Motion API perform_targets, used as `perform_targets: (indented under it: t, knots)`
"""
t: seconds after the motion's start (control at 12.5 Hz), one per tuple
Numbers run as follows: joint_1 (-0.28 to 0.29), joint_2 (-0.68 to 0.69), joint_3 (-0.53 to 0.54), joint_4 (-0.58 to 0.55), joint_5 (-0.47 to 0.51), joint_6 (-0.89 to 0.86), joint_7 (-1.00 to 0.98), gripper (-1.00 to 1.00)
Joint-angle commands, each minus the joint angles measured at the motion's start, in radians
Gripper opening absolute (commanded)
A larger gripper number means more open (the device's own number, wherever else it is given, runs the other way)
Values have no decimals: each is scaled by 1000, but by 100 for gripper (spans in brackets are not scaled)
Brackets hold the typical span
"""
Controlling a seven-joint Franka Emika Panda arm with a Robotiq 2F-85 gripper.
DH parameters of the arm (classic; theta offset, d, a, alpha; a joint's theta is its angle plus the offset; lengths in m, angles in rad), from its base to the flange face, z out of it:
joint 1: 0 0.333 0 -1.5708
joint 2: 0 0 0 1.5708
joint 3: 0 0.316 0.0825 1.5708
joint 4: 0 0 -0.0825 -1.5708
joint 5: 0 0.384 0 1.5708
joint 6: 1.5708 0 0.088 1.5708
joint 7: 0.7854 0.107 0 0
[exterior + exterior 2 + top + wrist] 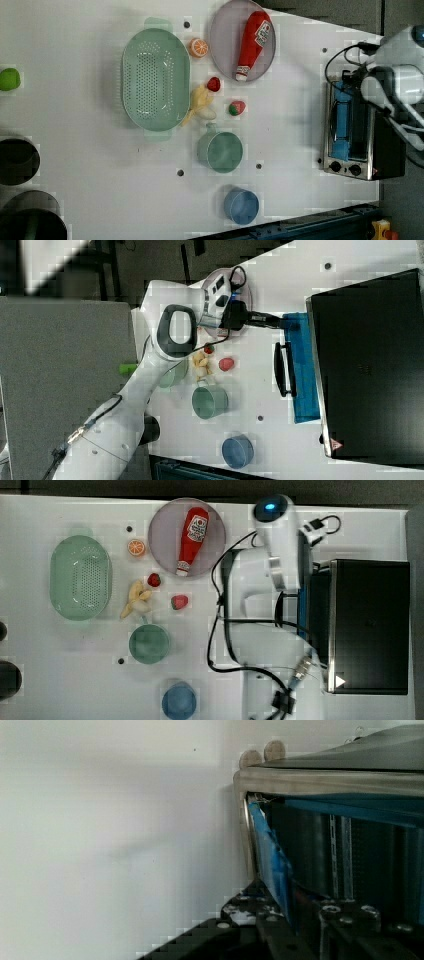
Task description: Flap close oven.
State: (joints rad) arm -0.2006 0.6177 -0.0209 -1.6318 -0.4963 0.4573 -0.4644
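Observation:
The black oven (372, 625) stands at the top view's right, its silver front frame (350, 167) and black knobs (345, 167) facing the table. Its blue-tinted door (305, 375) with the dark bar handle (283, 369) hangs partly open, tilted away from the frame. My gripper (289, 323) reaches from the arm (175, 332) to one end of the door, touching its blue edge. In the wrist view the door's blue edge (270, 855) runs close past the gripper body, with the oven frame (325, 781) beside it.
A grey plate (165, 525) holds a ketchup bottle (192, 537). Toward the top view's left are a green colander (80, 577), an orange slice (136, 547), a banana (136, 599), two strawberries (179, 601), a green cup (149, 644) and a blue cup (178, 701). Black cables (220, 625) trail by the arm's base.

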Motion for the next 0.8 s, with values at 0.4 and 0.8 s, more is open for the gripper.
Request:
perform_targets:
  t: [0.4, 0.8]
  knots:
    - [-135, -33, -2, -2, 222, 89, -324, -65]
    - [-163, -57, 13, 3, 275, 108, -417, 7]
